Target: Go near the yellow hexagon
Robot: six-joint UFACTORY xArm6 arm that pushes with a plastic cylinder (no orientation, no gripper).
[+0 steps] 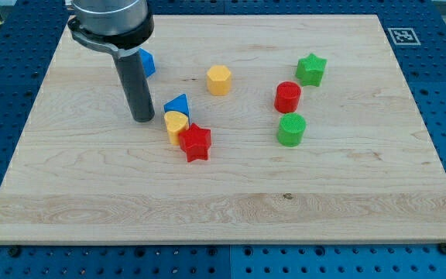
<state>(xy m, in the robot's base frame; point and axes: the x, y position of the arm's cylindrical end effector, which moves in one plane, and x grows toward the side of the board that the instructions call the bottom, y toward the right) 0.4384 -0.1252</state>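
While your tip (pixel 142 118) rests on the desk (pixel 91 194) at the view's left, it has no jaws to part or close; it is a plain rod. Just right of it sit a blue block (pixel 177 104), a yellow heart (pixel 176 125) and a red star (pixel 196 142), clustered and touching. Further right and up, the yellow hexagon (pixel 218 79) stands alone. If you sweep straight across, you risk nudging that cluster, or overshooting and shoving the hexagon. No readable writing shows; only a black-and-white marker (pixel 402 36) at the top right corner.
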